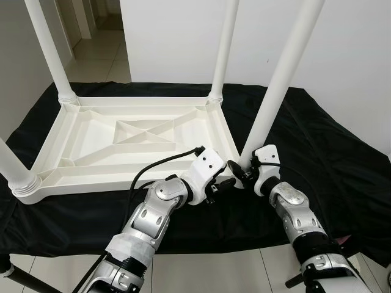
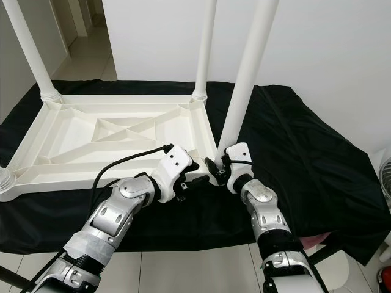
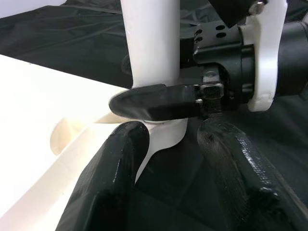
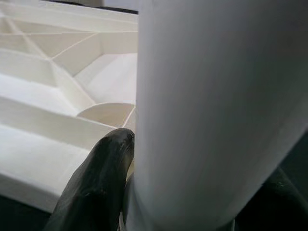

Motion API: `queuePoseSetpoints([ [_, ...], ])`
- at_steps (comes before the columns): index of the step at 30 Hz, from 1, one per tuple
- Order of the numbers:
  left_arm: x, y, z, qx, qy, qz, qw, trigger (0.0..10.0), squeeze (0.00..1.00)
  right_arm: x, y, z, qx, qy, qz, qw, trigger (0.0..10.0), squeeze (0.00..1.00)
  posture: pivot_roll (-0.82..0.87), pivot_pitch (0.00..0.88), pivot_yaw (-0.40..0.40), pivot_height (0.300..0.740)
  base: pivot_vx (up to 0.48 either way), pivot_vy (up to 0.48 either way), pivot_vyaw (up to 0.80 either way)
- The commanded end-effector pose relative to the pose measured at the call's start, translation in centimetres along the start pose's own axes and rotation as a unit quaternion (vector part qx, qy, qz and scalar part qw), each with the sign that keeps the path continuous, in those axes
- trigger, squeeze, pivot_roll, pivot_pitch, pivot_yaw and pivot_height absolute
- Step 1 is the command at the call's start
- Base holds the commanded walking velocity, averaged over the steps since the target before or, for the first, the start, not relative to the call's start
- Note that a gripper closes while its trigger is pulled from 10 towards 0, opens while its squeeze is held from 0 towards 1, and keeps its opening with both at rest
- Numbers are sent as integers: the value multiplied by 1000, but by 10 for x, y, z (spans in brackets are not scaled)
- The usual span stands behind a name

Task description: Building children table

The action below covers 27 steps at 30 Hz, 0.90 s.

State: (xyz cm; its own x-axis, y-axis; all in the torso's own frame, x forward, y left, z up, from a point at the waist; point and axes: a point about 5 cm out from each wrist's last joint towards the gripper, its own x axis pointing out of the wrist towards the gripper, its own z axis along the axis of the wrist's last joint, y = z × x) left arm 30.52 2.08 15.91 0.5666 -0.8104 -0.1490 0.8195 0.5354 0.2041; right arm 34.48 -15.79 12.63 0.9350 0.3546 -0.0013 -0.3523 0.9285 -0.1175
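Table top [image 1: 131, 143] lies upside down on the black cloth [image 1: 317, 152], with three legs already standing in their corners. The fourth leg [image 1: 278, 79] stands at the near right corner, and its long axis leans a little to the right, away from the vertical. Your right hand [image 1: 243, 171] pinches this leg at its base, one finger on each side. Your left hand [image 3: 168, 159] is spread open just beside the same base, touching nothing firmly. You should probably bring the leg upright over its socket before you press or turn it in.
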Motion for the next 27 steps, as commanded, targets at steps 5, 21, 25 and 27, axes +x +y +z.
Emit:
queuePoseSetpoints([
  [5, 0, -2, 1, -1, 1, 14, 1000, 10000, 0, 1, -1, -5, 39, 24, -121, 992, 10000, 0, 40, 39, -27, 740, 0, 0, 0],
  [21, 1, -5, 0, -4, 2, 13, 1000, 10000, 0, 7, 19, 13, 88, -30, -254, 963, 10000, 0, 42, 34, -40, 740, 0, 0, 0],
  [25, 1, -6, 0, -4, 1, 13, 1000, 10000, 0, 3, 17, 15, 90, -45, -247, 964, 10000, 1000, 40, 32, -42, 740, 0, 0, 0],
  [27, 1, -7, 0, -5, 1, 12, 1000, 10000, 0, 1, 16, 16, 95, -54, -246, 963, 10000, 1000, 40, 32, -42, 740, 0, 0, 0],
])
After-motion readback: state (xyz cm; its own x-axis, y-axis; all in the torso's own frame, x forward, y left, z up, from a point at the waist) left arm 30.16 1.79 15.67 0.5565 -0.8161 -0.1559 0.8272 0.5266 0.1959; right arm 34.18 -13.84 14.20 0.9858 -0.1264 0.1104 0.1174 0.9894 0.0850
